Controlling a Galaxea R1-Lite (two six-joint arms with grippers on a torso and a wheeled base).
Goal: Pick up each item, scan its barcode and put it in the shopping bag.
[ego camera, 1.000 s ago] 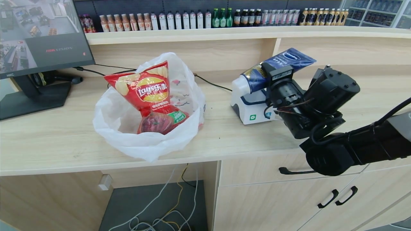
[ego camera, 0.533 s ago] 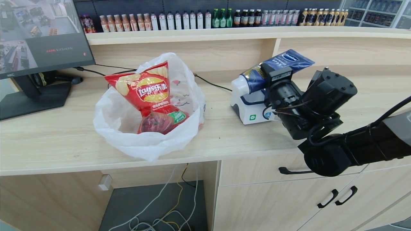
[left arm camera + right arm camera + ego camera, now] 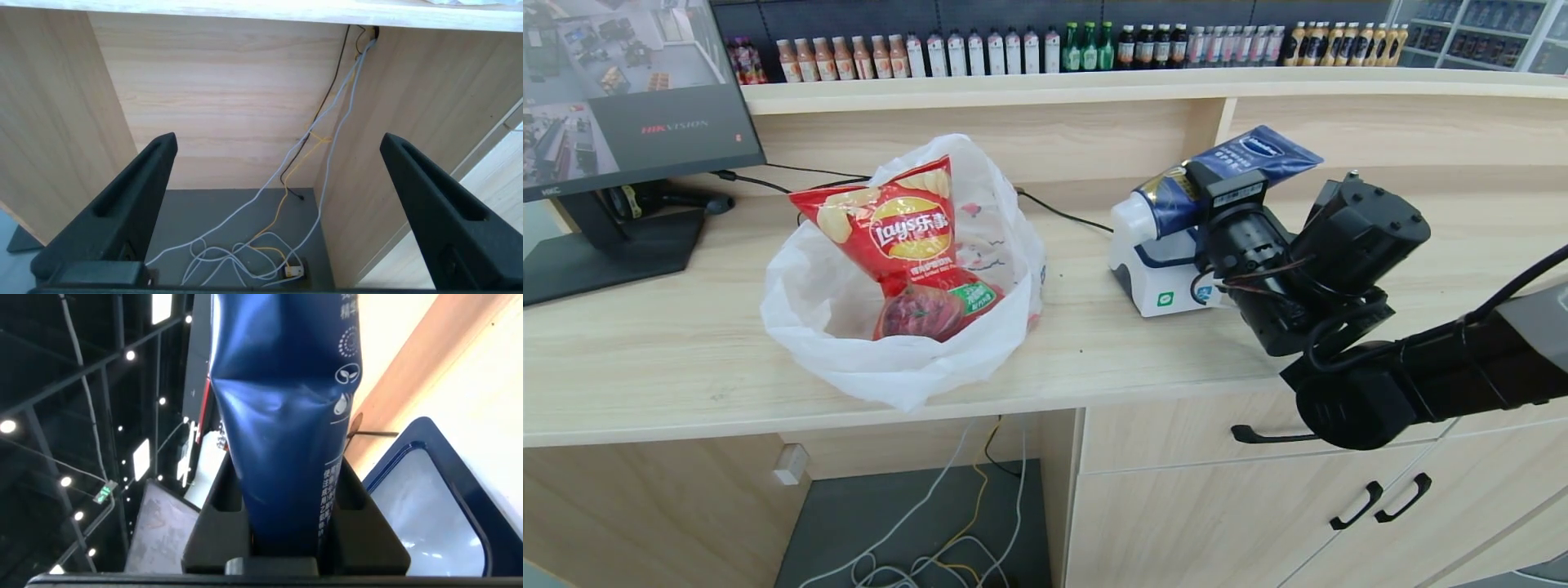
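Right tool [image 3: 1205,189] grips blue tube [image 3: 1245,159] over scanner [image 3: 1156,282]; left wrist view has left tool [image 3: 278,147] wide beneath counter [image 3: 245,6].

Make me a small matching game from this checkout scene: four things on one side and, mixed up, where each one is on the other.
1 chips
2 tube
3 scanner
4 monitor

a held in right tool
b left end of counter
c inside bag
d on counter, right of bag

Pairs: 1-c, 2-a, 3-d, 4-b
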